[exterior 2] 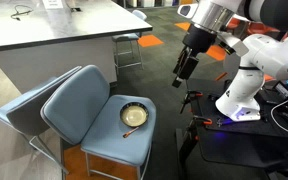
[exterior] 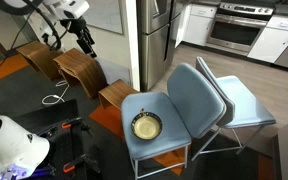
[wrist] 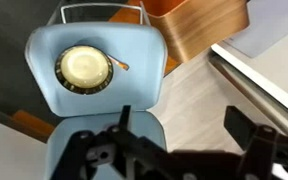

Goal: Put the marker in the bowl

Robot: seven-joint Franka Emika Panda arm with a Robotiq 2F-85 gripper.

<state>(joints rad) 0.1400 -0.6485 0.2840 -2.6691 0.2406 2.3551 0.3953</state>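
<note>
The bowl [wrist: 84,68], small, round and pale yellow with a dark rim, sits on the seat of a light blue chair [wrist: 134,45]. It shows in both exterior views [exterior: 145,126] [exterior 2: 133,116]. A thin marker [wrist: 119,65] lies at the bowl's rim and sticks out onto the seat; it also shows in an exterior view [exterior 2: 131,131]. I cannot tell whether it rests on the rim. My gripper [wrist: 184,125] [exterior: 87,40] [exterior 2: 184,68] is open and empty, high above the floor and well apart from the chair.
A second blue chair [exterior: 246,105] stands behind the first. Curved wooden stools [exterior: 79,68] stand beside the chair. A white counter [exterior 2: 54,25] is at the back. The robot base [exterior 2: 246,90] and cables are close by.
</note>
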